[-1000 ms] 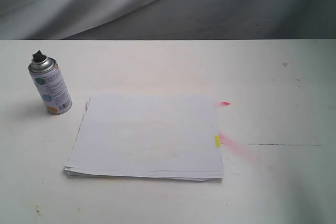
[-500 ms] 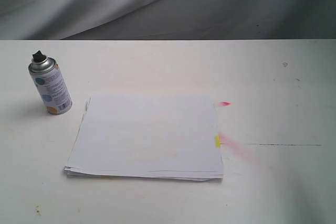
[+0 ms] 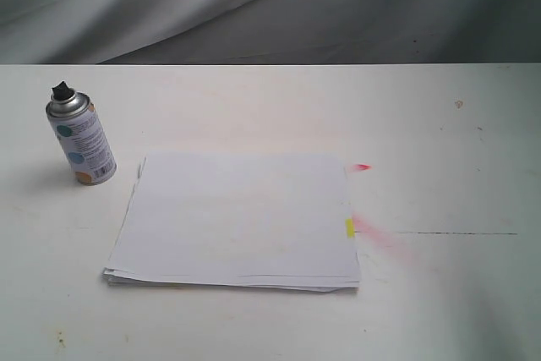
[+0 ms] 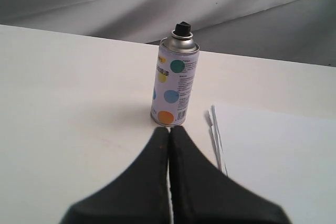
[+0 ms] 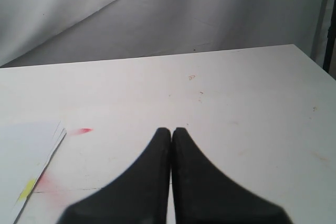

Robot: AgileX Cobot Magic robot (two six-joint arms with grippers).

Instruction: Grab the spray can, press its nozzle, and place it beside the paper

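The spray can (image 3: 81, 140) stands upright at the table's far left, silver with a dotted white label, its black nozzle (image 3: 62, 90) on top. In the left wrist view the spray can (image 4: 174, 84) and nozzle (image 4: 182, 28) stand just beyond my left gripper (image 4: 168, 131), which is shut and empty, short of the can's base. The paper (image 3: 238, 219) lies flat mid-table with a yellow tab (image 3: 349, 227) on its right edge; its corner shows as paper (image 4: 273, 156) and paper (image 5: 23, 153). My right gripper (image 5: 171, 130) is shut and empty over bare table. Neither gripper shows in the exterior view.
Red spray marks (image 3: 362, 166) and a pink smear (image 3: 380, 238) stain the white table (image 3: 439, 124) right of the paper. A thin dark line (image 3: 456, 233) runs toward the right edge. A grey cloth backdrop (image 3: 270, 6) hangs behind the table's far edge.
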